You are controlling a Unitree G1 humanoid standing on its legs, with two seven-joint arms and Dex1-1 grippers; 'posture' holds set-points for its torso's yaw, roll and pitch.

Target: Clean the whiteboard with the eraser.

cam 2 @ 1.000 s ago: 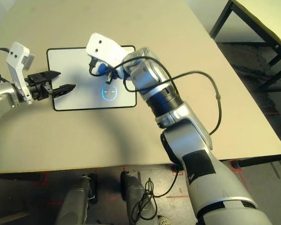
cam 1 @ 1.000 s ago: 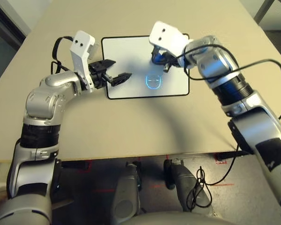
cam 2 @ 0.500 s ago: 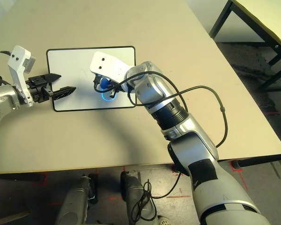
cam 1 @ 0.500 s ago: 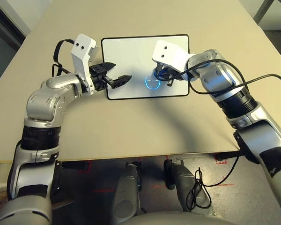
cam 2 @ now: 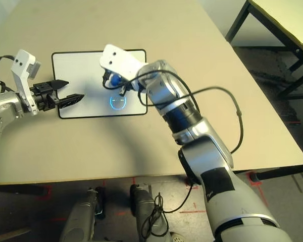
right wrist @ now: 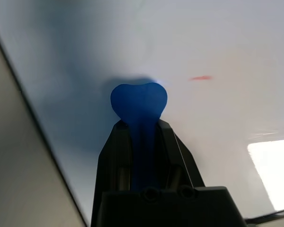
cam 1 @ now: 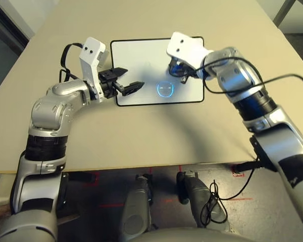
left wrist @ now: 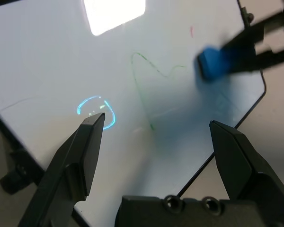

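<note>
A: Where do the two head cameras sit?

B: High above the beige tabletop point(cam 1: 141, 136), looking forward and down over both silver forearms. The right eye sits further right, so it also takes in the floor and a second table's dark legs on the right.

A: What do they share?

B: The flat white black-framed whiteboard point(cam 1: 141, 60) at the far side, and both arms.

A: And the wrist cameras?

B: Far closer. The left wrist view looks along the left gripper point(left wrist: 156, 130) across the board, catching the small bright blue eraser point(left wrist: 213, 61). The right wrist view looks down the right gripper point(right wrist: 138, 127) at that same eraser on the board.
</note>
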